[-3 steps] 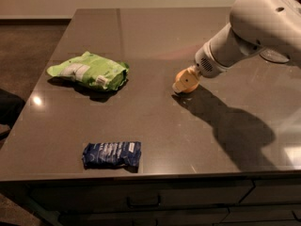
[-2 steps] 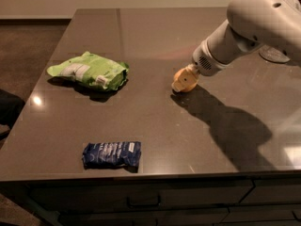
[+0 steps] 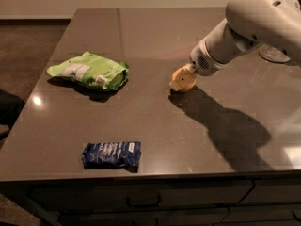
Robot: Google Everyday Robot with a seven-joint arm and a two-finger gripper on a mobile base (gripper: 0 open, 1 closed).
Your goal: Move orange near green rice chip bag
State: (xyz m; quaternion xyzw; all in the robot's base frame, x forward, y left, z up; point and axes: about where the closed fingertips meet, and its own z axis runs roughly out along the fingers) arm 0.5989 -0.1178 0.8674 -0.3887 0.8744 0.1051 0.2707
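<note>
The dark worktop (image 3: 155,126) is carrying everything, and the white arm (image 3: 254,22) is reaching in from the far right, sloping down and to the left and throwing a heavy shadow toward the near right. The green rice chip bag (image 3: 89,70) is lying flat on the left half, its long axis running roughly left to right, so that its crumpled right end is facing the fruit across an open stretch of surface. A smaller dark blue packet (image 3: 112,154) is lying near the front edge, left of centre, also stretched left to right and well apart from both task things. The orange (image 3: 181,82) is sitting right of centre, at the tip of the arm, well apart from the bag; being round, it is showing no long axis and is pointing no particular way. The gripper (image 3: 184,76) is pressing in on the fruit from the upper right, and the jaws have just closed on it. Compared with a second ago, the gripper and the orange are sitting slightly further left, while the bag and the blue packet are lying where they were. That small shift is suggesting the carry toward the bag is only just starting, with nearly all of the leftward travel remaining.
</note>
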